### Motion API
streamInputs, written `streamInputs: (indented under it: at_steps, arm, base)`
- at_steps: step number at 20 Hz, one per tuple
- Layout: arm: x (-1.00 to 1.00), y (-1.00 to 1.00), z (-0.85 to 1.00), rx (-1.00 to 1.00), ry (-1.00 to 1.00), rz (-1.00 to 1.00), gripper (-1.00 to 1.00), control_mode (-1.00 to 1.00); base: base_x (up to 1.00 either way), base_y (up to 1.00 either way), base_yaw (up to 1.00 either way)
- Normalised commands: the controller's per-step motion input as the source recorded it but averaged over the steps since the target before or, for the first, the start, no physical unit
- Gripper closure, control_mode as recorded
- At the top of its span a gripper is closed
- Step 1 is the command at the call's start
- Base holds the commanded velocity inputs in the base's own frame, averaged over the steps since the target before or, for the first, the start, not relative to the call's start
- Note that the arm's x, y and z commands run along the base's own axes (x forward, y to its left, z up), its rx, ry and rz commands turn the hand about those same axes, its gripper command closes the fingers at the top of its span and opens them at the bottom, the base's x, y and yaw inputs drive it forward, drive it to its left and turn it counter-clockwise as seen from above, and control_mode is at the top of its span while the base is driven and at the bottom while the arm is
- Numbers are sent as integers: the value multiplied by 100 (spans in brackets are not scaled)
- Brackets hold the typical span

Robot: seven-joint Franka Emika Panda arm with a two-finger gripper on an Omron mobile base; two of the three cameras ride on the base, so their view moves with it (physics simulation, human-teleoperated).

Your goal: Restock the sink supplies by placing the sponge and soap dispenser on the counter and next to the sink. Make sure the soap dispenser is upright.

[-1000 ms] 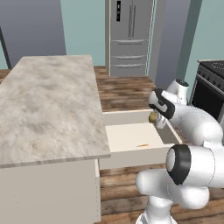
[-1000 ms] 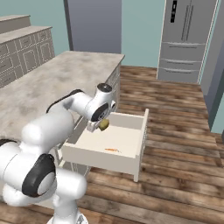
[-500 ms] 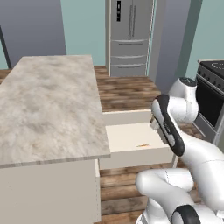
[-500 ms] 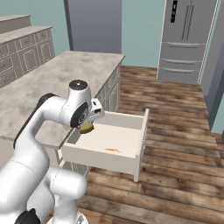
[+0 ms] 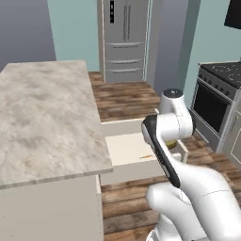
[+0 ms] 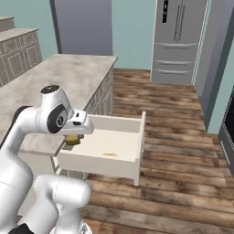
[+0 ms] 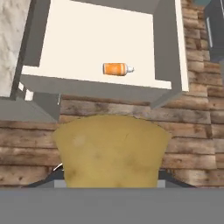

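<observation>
The gripper (image 6: 73,137) is clamped on the sponge (image 7: 112,151), a yellow-olive block pressed between its jaws. Gripper and sponge hang beside the open drawer (image 6: 119,144), just past its side wall and above the wooden floor (image 7: 192,127). A small orange bottle (image 7: 117,68) lies on its side on the drawer's cream bottom, well apart from the sponge. The drawer projects from the island (image 5: 40,117), below its marbled top.
</observation>
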Motion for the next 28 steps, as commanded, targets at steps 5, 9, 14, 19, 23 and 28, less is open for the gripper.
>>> streamInputs:
  at_steps: [5,9,14,19,23,28]
  arm:
    - [0,0,0,0,0,0,100,100]
    - [0,0,0,0,0,0,100,100]
    - [0,0,0,0,0,0,100,100]
    - [0,0,0,0,0,0,100,100]
    - [0,0,0,0,0,0,100,100]
    - [0,0,0,0,0,0,100,100]
  base:
    - [-20,4,-25]
    - [-27,0,-88]
    - [-5,0,-99]
    - [0,0,-100]
    - [0,0,-98]
    - [0,0,-98]
